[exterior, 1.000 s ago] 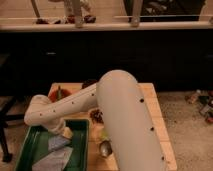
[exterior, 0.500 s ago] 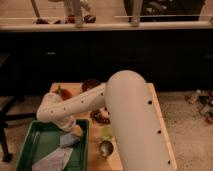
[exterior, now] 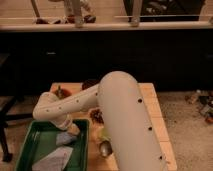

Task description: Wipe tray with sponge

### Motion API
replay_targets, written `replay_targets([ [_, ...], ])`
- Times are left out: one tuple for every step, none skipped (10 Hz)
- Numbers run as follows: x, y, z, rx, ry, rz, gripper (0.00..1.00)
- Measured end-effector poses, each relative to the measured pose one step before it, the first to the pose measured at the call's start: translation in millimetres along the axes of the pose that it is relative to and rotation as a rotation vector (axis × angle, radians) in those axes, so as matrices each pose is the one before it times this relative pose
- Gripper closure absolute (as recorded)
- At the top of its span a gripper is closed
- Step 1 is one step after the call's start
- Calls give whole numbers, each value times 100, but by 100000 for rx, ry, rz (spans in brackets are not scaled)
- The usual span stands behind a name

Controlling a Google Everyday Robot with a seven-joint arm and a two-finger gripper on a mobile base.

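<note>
Gripper [exterior: 73, 130]: at the end of 1 white arm [exterior: 117, 107], lowered over the far right part of the tray; it is closed; whether it is gripping something thin cannot be told, as the wrist hides its tip. Tray [exterior: 29, 148]: green, shallow, raised rim, lying directly beneath the gripper and reaching out to its left and toward the near edge of the table. Sponge [exterior: 64, 138]: 1 grey-blue piece inside the tray, just below and slightly left of the gripper, right against its tip; contact cannot be confirmed. Pale sheet [exterior: 55, 159]: 1 flat, light grey item on the tray floor, nearer the camera than the gripper and apart from it. Wooden table [exterior: 150, 95]: pale top carrying the tray, extending behind and to the right of the gripper. Dark bowl [exterior: 90, 83]: on the table well behind the gripper, partly covered by the forearm. Small dark object [exterior: 60, 92]: behind the gripper, at the table's far left corner. Reddish-brown item [exterior: 96, 116]: just right of the gripper, outside the tray rim. Yellow-green item [exterior: 103, 134] and shiny round item [exterior: 105, 148]: right of the gripper, close against the bulky upper arm, which blocks part of the table further right.
</note>
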Motion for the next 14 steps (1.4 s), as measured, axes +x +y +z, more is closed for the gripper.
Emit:
replay_targets([
  [-957, -799, -181, 1039, -1225, -1789, 100],
  [-706, -363, -84, 570, -955, -1617, 100],
  [-491, -40, 65, -95, -640, -1485, 100],
  [-225, 88, 200, -768, -235, -955, 100],
  [-320, 270, 274, -1604, -101, -1480, 100],
  [14, 568, 273, -1347, -363, -369, 100],
  [356, 490, 167, -676, 361, 132, 100],
  [582, 780, 189, -1042, 200, 812, 100],
  [875, 719, 186, -909, 562, 1411, 100],
  [559, 299, 84, -465, 400, 997, 100],
  [359, -72, -142, -25, 208, 869, 100],
  [242, -361, -287, 957, -603, 624, 100],
  [41, -303, -187, 392, -1360, -180, 100],
  [-561, -700, -297, 396, -1442, -1571, 100],
])
